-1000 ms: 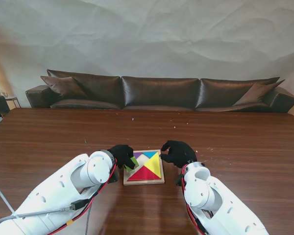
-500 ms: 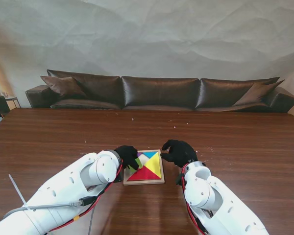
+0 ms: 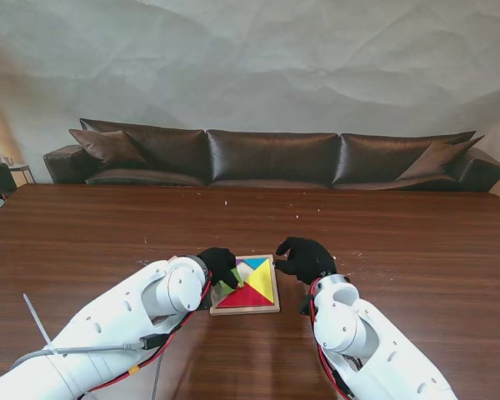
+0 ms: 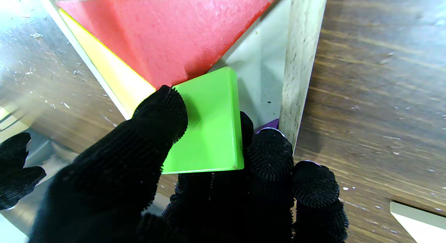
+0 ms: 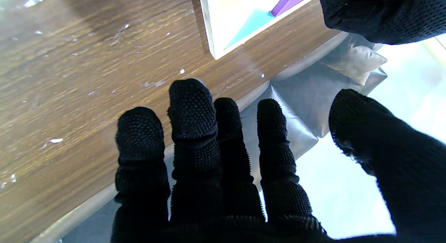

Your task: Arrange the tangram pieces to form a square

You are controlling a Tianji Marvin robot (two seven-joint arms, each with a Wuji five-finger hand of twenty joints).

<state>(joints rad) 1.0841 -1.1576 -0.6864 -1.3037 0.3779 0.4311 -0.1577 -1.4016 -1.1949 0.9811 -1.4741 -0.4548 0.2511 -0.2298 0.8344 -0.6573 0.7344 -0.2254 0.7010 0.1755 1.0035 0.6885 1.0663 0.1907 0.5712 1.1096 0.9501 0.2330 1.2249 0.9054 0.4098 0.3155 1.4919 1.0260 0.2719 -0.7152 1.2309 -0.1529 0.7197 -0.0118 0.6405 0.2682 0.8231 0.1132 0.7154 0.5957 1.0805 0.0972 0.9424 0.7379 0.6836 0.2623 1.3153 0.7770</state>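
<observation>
Wooden tray (image 3: 244, 309) near the table's front edge, between both arms, mostly filled: red triangle (image 3: 245, 295), yellow triangle (image 3: 263, 283), blue piece (image 3: 254, 263), purple piece (image 3: 233, 264). Left hand (image 3: 219, 265) closed on the green piece (image 4: 209, 128), thumb on its face and fingers behind, tilted over the bare gap at the tray's left side. Right hand (image 3: 302, 259) empty, fingers spread, just beside the tray's right edge. Probably light, rigid, smooth-faced; best pinched by its edges. Green piece's full outline hidden by fingers; gap partly covered.
</observation>
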